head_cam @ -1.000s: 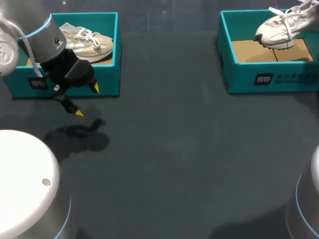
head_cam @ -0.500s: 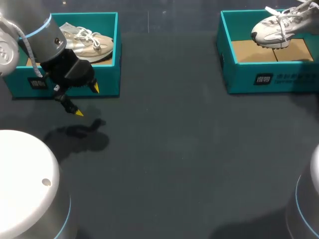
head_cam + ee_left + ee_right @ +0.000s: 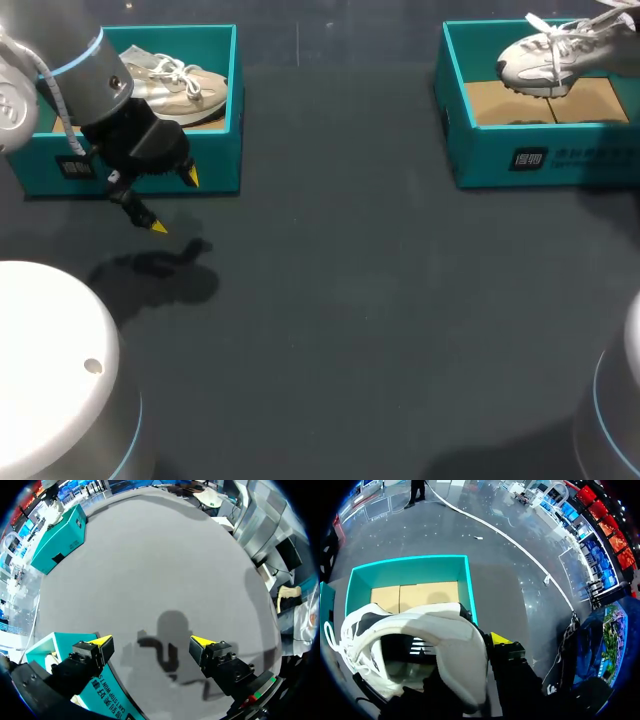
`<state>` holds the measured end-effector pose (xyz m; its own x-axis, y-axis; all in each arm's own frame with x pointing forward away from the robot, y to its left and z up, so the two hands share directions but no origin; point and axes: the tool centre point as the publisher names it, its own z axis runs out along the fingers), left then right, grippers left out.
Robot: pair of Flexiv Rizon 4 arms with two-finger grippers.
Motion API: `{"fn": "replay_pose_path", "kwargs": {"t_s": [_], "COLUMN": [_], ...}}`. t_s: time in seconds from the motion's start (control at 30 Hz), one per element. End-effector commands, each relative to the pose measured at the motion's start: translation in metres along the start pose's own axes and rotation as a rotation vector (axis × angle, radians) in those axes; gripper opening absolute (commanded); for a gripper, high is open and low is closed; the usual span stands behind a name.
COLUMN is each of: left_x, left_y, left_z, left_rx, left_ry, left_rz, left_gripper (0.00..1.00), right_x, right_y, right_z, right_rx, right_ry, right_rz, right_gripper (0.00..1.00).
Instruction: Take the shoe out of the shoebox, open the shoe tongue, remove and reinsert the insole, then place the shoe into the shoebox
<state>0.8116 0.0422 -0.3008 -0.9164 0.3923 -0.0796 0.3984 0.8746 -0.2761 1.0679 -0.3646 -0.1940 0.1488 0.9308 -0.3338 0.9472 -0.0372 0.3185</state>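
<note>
Head view, white shoe [image 3: 548,55]: hanging in the air over the right shoebox [image 3: 480,155], off the brown floor inside; drifting down and toward the middle of the bench [image 3: 350,320] over the last second.
Head view, left pincer [image 3: 173,202]: waiting spread wide, holding nothing, just in front of the left shoebox [image 3: 220,160]; not moving since a second ago.
Head view, tan shoe [image 3: 185,85]: lying inside the left shoebox.
Left wrist view, left pincer: hanging spread over bare bench and a dark shadow, just beside the left shoebox's corner.
Right wrist view, right pincer [image 3: 487,647]: pinching the white shoe at the heel edge, showing one yellow tip outside, hiding the other inside.
Right wrist view, right shoebox: sitting under the shoe, showing only a brown floor.
Meaning for the task: seeming to be finishing the taking-out step; still needing to open the tongue, pull and refit the insole, then put the shoe back.
</note>
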Motion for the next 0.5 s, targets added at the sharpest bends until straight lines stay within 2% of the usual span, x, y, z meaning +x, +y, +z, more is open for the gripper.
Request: {"fn": "replay_pose_path", "kwargs": {"t_s": [0.03,0.27,0.5], "left_x": [0.0,0.0,0.0], "left_y": [0.0,0.0,0.0], "left_z": [0.0,0.0,0.0], "left_rx": [-0.002,-0.002,-0.002], "left_ry": [0.001,0.001,0.001], "left_rz": [0.001,0.001,0.001], "left_gripper": [1.0,1.0,1.0], "right_x": [-0.001,-0.001,0.01], "right_y": [-0.002,-0.002,-0.015], "right_z": [-0.004,-0.004,0.007], "right_rx": [-0.003,-0.003,-0.009], "right_ry": [0.001,0.001,-0.001], "right_rz": [0.001,0.001,0.038], "right_gripper": [0.0,0.0,0.0]}}
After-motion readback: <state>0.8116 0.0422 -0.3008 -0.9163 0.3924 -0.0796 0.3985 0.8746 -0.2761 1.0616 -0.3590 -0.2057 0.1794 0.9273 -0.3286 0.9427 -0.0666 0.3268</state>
